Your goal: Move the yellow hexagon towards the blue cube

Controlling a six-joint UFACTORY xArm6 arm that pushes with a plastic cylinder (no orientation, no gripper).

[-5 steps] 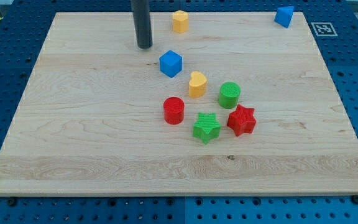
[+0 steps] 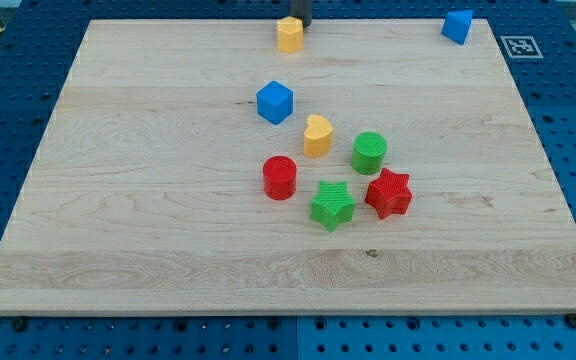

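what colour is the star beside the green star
Red: the red star, shown in the camera view, right of the green star.

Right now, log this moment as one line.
my tip: top edge, just behind yellow hexagon | blue cube: below hexagon, apart | push: not yet made

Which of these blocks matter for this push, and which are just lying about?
In the job: yellow hexagon, blue cube, my tip just behind the hexagon.
Lying about: blue block, yellow heart, green cylinder, red cylinder, green star, red star.
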